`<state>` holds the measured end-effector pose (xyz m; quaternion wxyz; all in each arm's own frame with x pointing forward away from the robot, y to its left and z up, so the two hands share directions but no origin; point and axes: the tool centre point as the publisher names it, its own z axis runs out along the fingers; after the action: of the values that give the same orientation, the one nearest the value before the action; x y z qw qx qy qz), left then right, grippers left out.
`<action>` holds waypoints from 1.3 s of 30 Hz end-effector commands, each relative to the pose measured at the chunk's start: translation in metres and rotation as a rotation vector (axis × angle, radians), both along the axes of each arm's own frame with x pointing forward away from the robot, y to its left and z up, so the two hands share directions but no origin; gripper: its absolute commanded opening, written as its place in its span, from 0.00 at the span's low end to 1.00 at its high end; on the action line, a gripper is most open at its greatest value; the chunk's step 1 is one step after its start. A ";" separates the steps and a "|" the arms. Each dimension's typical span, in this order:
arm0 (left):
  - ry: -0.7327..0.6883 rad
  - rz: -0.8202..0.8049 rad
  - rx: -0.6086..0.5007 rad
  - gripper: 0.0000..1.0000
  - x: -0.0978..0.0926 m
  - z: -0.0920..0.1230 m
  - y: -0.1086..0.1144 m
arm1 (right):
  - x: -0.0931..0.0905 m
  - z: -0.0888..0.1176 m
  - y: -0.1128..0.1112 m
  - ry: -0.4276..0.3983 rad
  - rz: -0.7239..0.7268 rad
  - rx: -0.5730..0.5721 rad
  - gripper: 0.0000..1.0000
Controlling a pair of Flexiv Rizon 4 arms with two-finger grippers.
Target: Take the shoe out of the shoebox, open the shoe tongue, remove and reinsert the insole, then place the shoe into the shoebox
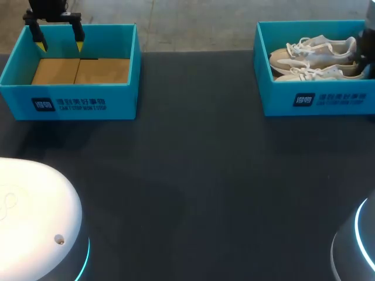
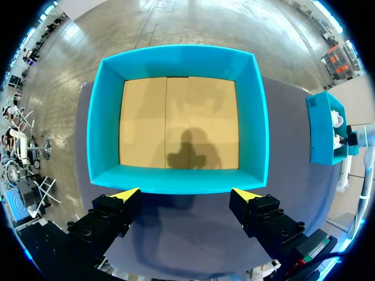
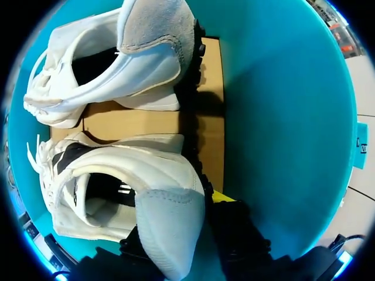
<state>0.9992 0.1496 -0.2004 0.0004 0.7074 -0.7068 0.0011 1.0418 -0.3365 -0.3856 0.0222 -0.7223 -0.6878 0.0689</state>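
Two white shoes [image 1: 316,61] lie side by side in the blue shoebox [image 1: 316,100] at the far right of the table. In the right wrist view my right gripper [image 3: 176,205] sits at the grey heel of the nearer shoe [image 3: 117,175], inside the shoebox [image 3: 281,117]. The other shoe [image 3: 111,58] lies beyond it. My right arm [image 1: 368,41] enters at the right edge over that box. My left gripper [image 1: 59,44] hangs open above the front part of a second blue box [image 1: 76,102] at the far left. Nothing is between the jaws of the left gripper [image 2: 184,196].
The left box [image 2: 176,178] holds only its bare cardboard floor. The dark table [image 1: 193,175] stretches between the two boxes. Rounded white robot bases stand at the front left [image 1: 35,216] and front right [image 1: 357,246].
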 end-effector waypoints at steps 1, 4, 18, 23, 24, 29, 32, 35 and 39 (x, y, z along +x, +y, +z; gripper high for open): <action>0.001 0.000 0.001 1.00 0.000 0.000 0.000 | 0.002 -0.001 0.009 -0.003 -0.006 -0.011 0.00; 0.001 0.000 0.001 1.00 0.000 0.000 0.000 | -0.001 0.007 0.010 -0.017 -0.009 -0.022 0.00; 0.001 0.000 0.001 1.00 0.000 0.000 0.000 | 0.000 0.053 0.005 -0.074 -0.024 -0.045 0.00; 0.001 0.000 0.001 1.00 0.000 0.000 0.000 | 0.001 0.069 0.006 -0.082 -0.024 -0.054 0.00; 0.001 0.000 0.001 1.00 0.000 0.000 0.000 | 0.001 0.072 0.006 -0.085 -0.024 -0.057 0.00; 0.001 0.000 0.001 1.00 0.000 0.000 0.000 | 0.004 0.090 0.006 -0.091 -0.024 -0.065 0.00; 0.001 0.000 0.001 1.00 0.000 0.000 0.000 | 0.006 0.105 0.004 -0.098 -0.024 -0.068 0.00; 0.001 0.000 0.001 1.00 0.000 0.000 0.000 | 0.008 0.120 0.001 -0.108 -0.030 -0.069 0.00; 0.001 0.000 0.001 1.00 0.000 0.000 0.000 | 0.011 0.134 -0.003 -0.112 -0.035 -0.071 0.00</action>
<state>0.9992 0.1496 -0.2004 0.0004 0.7075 -0.7067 0.0011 1.0545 -0.3381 -0.2646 -0.0420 -0.7370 -0.6726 0.0517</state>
